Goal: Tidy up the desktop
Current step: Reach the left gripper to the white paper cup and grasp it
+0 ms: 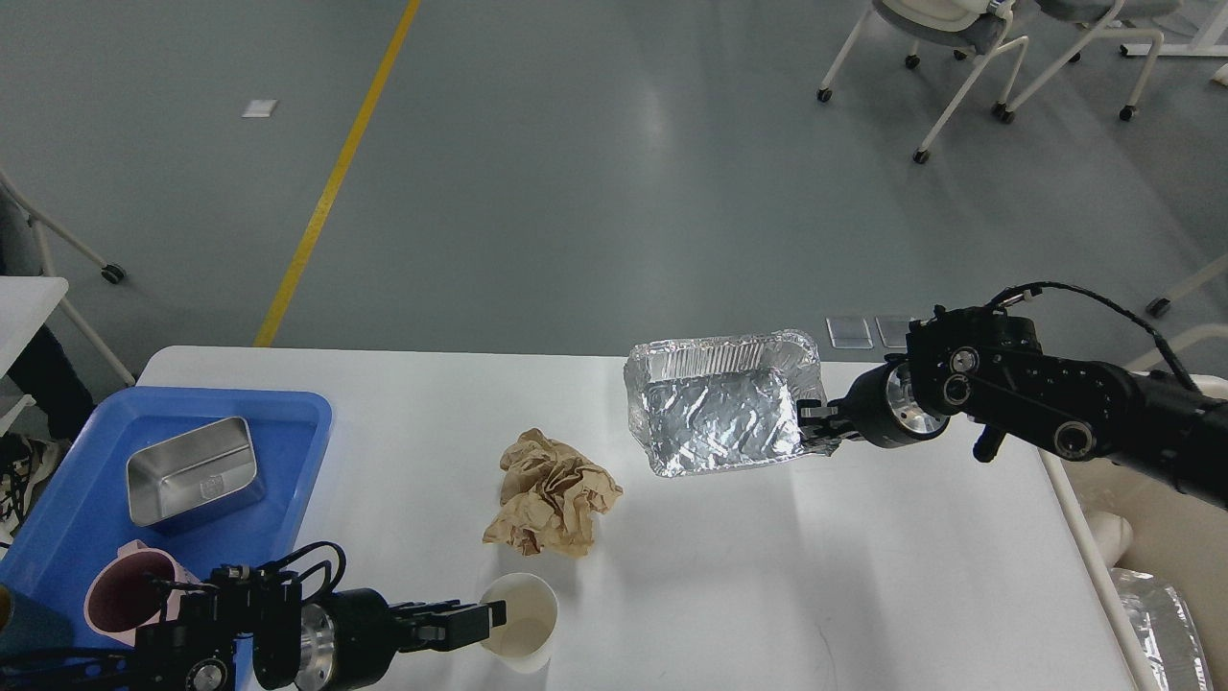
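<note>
While the desktop (672,595) is not yet cleared, both arms are at work on it. The right gripper (817,422) pinches the rim of the crumpled foil tray (720,408), tilted up off the surface — probably bound for the cream bin (1142,537) at the table's right edge. The left gripper (470,619) clamps the paper cup (523,624) by its rim (upright, so nothing spills). Between them lies a crumpled brown paper (552,494); washable pieces sit in the blue tray (297,422).

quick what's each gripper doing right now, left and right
Left gripper: closed on the rim of the white paper cup.
Right gripper: closed on the edge of the foil tray, holding it tilted.
</note>
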Tool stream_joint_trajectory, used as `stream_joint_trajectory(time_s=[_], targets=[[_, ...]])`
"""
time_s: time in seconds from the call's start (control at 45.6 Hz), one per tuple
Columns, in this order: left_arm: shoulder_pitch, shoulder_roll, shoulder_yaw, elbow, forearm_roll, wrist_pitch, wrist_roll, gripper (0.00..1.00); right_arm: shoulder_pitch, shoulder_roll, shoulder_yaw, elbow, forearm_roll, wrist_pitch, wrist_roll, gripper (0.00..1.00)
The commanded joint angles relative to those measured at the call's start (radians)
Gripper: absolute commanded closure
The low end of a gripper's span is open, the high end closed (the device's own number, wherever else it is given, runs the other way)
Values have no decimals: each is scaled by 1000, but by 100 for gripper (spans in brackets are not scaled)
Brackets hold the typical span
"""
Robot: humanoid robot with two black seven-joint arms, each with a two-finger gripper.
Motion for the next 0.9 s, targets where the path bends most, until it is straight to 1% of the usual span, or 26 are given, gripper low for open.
stream_joint_trajectory(time_s=[0.0, 0.044, 0.11, 0.219, 0.373, 0.504, 0.636, 0.767, 0.877], targets=[[1, -35, 10, 25, 2, 0, 0, 87, 0, 1, 2, 0, 1, -6, 0, 100], [1, -48, 10, 28, 7, 0, -1, 94, 2, 1, 2, 0, 1, -7, 0, 100], [1, -57, 10, 28, 8, 0, -1, 99, 2, 2, 2, 0, 0, -7, 0, 100], [-1, -57, 10, 25, 8, -2, -1, 100, 2, 1, 2, 0, 0, -9, 0, 100], [-1, -19, 10, 8, 11, -12, -4, 100, 5, 2, 2, 0, 1, -9, -2, 100], [-4, 43, 7, -39, 8, -22, -12, 100, 6, 4, 2, 0, 0, -17, 0, 100], [-35, 124, -4, -96, 0, -41, -15, 100, 6, 7, 2, 0, 1, -20, -2, 100], [-117, 247, -30, -170, -9, -94, -36, 100, 6, 5, 5, 2, 1, -20, 0, 100], [-185, 316, -112, -184, -42, -159, -40, 100, 5, 5, 10, 2, 4, -18, 0, 100]])
